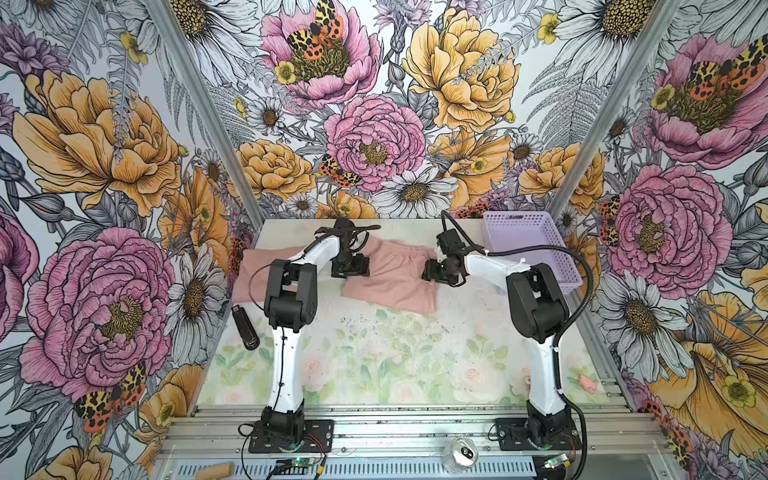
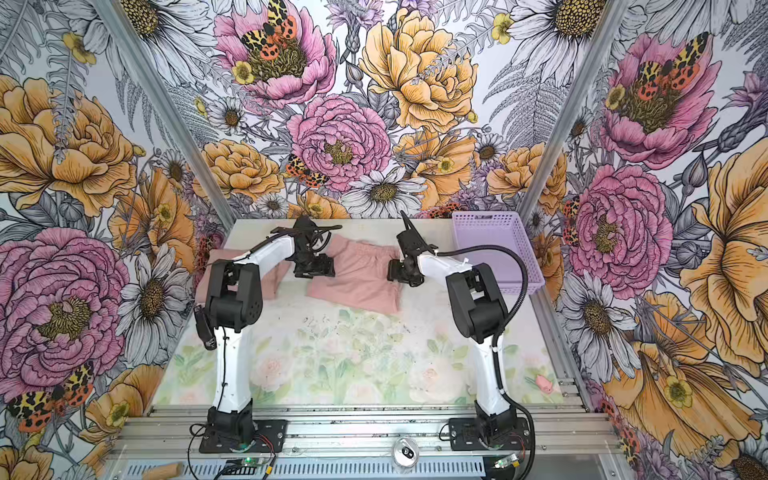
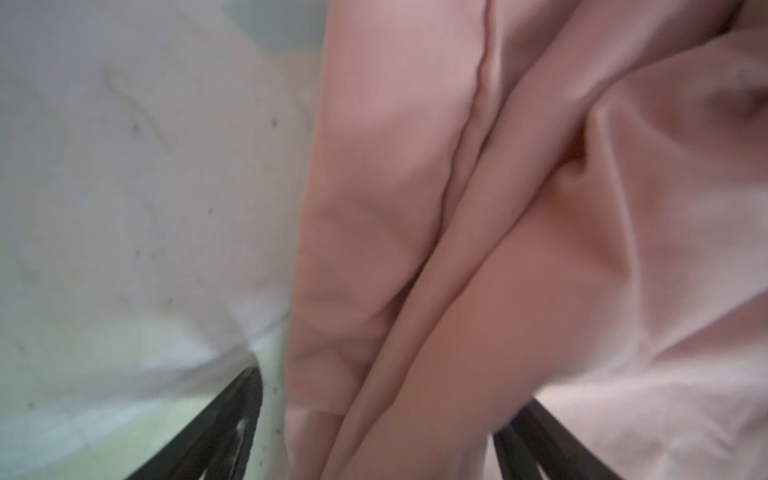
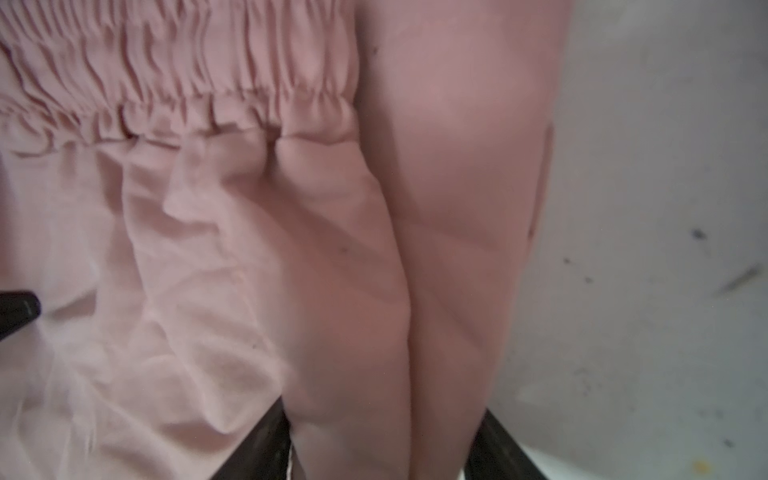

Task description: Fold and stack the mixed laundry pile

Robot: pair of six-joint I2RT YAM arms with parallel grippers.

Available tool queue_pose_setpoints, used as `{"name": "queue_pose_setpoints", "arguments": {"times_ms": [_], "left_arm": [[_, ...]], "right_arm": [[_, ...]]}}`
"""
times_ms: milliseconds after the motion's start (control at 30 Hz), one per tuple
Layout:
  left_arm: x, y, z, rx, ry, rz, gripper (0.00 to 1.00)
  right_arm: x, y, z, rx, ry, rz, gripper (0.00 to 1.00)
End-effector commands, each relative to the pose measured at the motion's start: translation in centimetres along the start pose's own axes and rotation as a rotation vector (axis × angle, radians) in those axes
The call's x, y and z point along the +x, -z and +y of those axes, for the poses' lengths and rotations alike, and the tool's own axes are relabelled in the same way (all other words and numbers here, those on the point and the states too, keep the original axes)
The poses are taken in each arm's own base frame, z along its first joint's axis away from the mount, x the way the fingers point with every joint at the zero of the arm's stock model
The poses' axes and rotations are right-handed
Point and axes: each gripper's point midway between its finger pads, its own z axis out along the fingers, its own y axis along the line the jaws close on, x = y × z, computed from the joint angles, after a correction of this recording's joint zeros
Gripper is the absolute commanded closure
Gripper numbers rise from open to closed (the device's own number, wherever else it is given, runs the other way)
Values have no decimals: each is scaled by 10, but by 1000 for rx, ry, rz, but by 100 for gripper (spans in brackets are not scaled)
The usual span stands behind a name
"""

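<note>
Left fingers (image 3: 226, 424) stand apart around the 9 o'clock edge of the shorts (image 1: 390, 284). A strip of worktop (image 1: 374, 353) shows between one finger and the cloth, so they are open and clamp nothing. Right fingers (image 4: 259, 449) straddle a thick fold at the 3 o'clock edge, just below the gathered elastic waistband (image 4: 178, 83). Cloth touches both, but I cannot tell whether they squeeze it. The dusty-pink shorts lie spread at the far middle of the worktop in both top views.

Likely trouble: if only the right side has a hold, a lift would drag the shorts askew and spoil the fold. The bulky, soft fold could also slide out of a loose pinch. On closing, the left fingers sit low enough that they might catch the worktop's covering along with the hem, or take only one layer.

A second pink garment (image 1: 255, 270) lies at 9 o'clock of the shorts, partly hidden by the left arm (image 1: 291, 291), which could nudge it. The lavender basket (image 1: 528, 241) sits at 2 o'clock and a black device (image 1: 245, 328) at 8 o'clock. No printed T-shirt is in view.

No brand, label or lettering can be read anywhere.
</note>
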Motion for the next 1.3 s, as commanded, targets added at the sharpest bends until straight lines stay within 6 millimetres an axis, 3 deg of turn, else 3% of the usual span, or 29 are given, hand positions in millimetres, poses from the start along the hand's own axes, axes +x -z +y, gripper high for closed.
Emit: {"name": "queue_pose_setpoints", "arguments": {"times_ms": [0, 67, 167, 400, 733, 833, 1000, 1267], "left_arm": [[36, -9, 4, 29, 95, 92, 15], [47, -9, 3, 36, 115, 104, 15], [50, -2, 4, 27, 132, 68, 13], [18, 30, 9, 47, 149, -102, 4], [3, 2, 4, 143, 142, -106, 4], [7, -6, -1, 155, 132, -84, 9], [17, -9, 3, 146, 146, -64, 21], [17, -13, 0, 181, 143, -50, 47]], "right_arm": [[-15, -10, 10, -68, 67, 0, 37], [-17, -17, 15, -95, 82, 19, 37], [-26, -12, 23, -122, 99, 8, 36], [-27, 15, 29, -154, 172, -20, 25], [-30, -5, 20, -156, 164, -2, 21], [-28, -11, 22, -182, 148, 16, 28], [-18, -13, 25, -211, 134, 36, 53], [-10, -20, 31, -256, 117, 50, 73]]}}
